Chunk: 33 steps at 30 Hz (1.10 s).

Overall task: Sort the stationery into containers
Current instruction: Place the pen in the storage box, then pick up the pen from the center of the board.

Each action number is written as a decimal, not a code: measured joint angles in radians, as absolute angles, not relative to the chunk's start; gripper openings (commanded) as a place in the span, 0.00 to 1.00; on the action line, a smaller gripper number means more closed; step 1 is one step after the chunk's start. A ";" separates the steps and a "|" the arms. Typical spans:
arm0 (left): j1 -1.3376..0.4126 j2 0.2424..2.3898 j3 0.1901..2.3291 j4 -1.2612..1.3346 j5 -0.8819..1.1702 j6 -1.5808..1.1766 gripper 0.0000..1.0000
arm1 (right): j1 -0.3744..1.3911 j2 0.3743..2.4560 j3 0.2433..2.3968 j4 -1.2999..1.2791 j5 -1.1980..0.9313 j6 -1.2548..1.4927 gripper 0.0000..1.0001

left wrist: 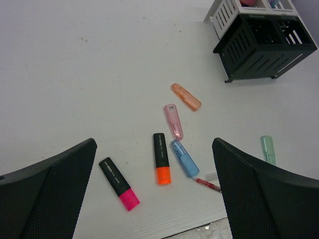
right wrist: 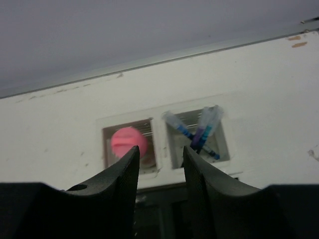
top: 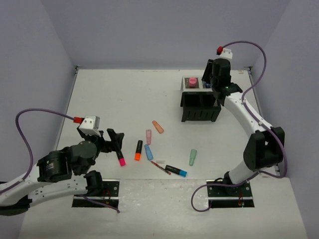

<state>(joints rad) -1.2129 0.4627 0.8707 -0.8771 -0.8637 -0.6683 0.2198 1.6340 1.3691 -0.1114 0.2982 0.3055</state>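
Observation:
The black mesh organizer [top: 199, 105] stands at the back right. Its two pale rear compartments hold a pink glue stick [right wrist: 127, 142] on the left and several blue pens [right wrist: 200, 130] on the right. My right gripper [right wrist: 159, 155] hovers above them, open by a narrow gap and empty; in the top view it [top: 215, 89] is over the organizer's right rear. My left gripper [left wrist: 153, 145] is wide open and empty above the loose stationery. Below it lie a pink highlighter [left wrist: 118, 183], an orange highlighter [left wrist: 161, 165], a blue one [left wrist: 184, 158] and a red pen [left wrist: 207, 184].
More loose items lie mid-table: a pale pink highlighter [top: 148, 136], a peach one [top: 157, 127], a mint one [top: 193, 157] and a black marker with a blue cap [top: 176, 171]. Walls enclose the table on the left, back and right.

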 measured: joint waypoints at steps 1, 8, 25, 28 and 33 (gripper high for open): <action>-1.213 0.466 0.871 -0.879 -0.870 -0.675 1.00 | 0.254 1.597 1.368 -0.126 0.294 0.300 0.42; -1.196 0.582 0.873 -0.891 -0.905 -0.731 1.00 | 0.556 1.452 1.341 -0.346 0.167 0.334 0.51; -1.189 0.796 0.919 -1.151 -0.924 -1.210 1.00 | 1.080 1.553 1.073 -0.530 0.110 0.330 0.40; -1.190 0.716 0.945 -1.193 -0.930 -1.215 1.00 | 1.134 1.553 1.057 -0.537 0.103 0.350 0.35; -1.189 0.629 0.975 -1.205 -0.944 -1.141 1.00 | 1.220 1.575 1.059 -0.544 0.083 0.383 0.31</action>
<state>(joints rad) -1.1893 0.6293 0.9750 -1.2053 -0.9436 -1.1410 1.2197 1.5753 1.0586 -0.5437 0.0835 0.3826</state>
